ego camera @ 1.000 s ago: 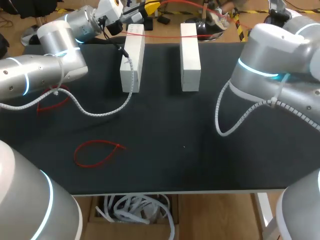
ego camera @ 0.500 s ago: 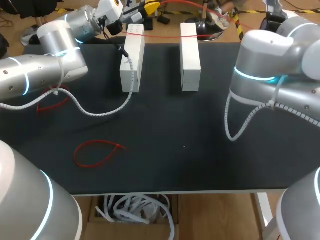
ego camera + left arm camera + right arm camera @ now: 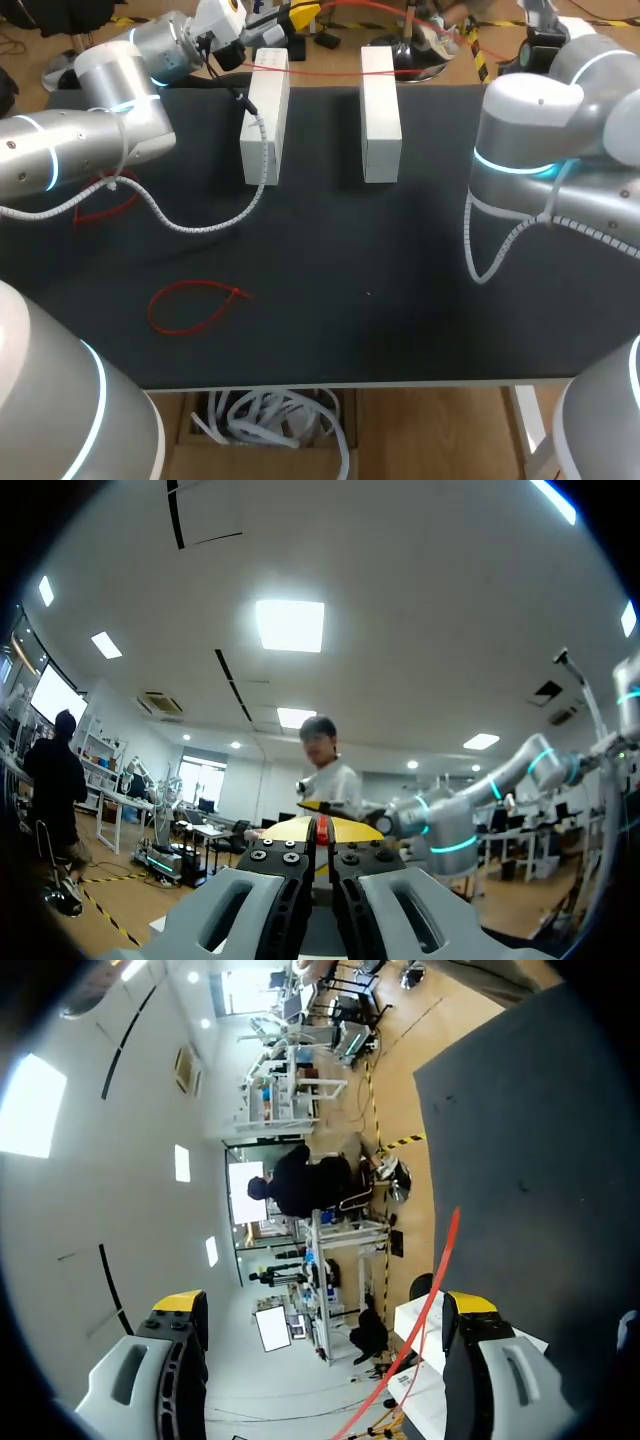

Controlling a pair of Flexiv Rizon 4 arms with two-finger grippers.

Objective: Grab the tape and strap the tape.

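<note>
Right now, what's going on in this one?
The left gripper is shut on one end of a thin red plastic strap, which runs across the far ends of two white rectangular blocks on the black table. The right gripper is open; the strap runs between its spread fingers, not gripped. A second looped red strap lies untouched nearer the table's front.

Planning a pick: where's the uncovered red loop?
Head view: red loop lies on the table, left front, nearer me than the left block.
</note>
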